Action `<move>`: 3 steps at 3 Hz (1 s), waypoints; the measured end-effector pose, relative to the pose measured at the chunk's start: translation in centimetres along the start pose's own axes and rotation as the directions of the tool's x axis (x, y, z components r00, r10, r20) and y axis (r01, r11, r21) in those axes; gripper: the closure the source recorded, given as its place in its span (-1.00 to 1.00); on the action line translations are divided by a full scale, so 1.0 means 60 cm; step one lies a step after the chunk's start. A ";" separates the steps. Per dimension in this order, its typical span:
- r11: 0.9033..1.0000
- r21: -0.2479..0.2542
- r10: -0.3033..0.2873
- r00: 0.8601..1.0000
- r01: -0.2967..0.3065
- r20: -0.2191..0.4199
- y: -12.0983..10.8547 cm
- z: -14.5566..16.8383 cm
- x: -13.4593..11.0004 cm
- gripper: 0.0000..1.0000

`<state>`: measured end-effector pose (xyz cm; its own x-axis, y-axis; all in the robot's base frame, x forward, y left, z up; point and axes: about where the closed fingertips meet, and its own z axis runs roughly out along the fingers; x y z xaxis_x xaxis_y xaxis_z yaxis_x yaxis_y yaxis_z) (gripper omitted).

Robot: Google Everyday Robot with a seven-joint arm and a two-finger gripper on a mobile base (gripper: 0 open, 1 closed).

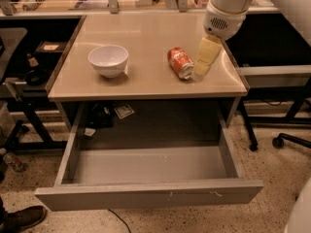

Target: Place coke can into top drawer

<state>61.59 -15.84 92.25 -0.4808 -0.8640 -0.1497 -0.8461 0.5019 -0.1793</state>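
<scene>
The coke can (180,62) lies on its side on the beige tabletop (146,38), right of centre, its silver end facing the front. My gripper (200,72) hangs from the white arm just to the right of the can, its pale yellow finger nearly touching the can's front end. The top drawer (146,171) is pulled out wide below the tabletop, with a black object and small cards at the back left of its grey floor and a flat front panel.
A white bowl (108,60) stands on the left part of the tabletop. Dark shelves and desk legs flank the table on both sides. An office chair base (286,140) sits on the speckled floor at the right. A shoe (22,217) shows at the bottom left.
</scene>
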 end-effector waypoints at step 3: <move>0.994 0.035 0.108 0.994 -0.108 0.014 0.010 0.024 -0.039 -1.00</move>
<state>62.53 -13.47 91.11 -0.5658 -0.8043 -0.1817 -0.7806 0.5935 -0.1961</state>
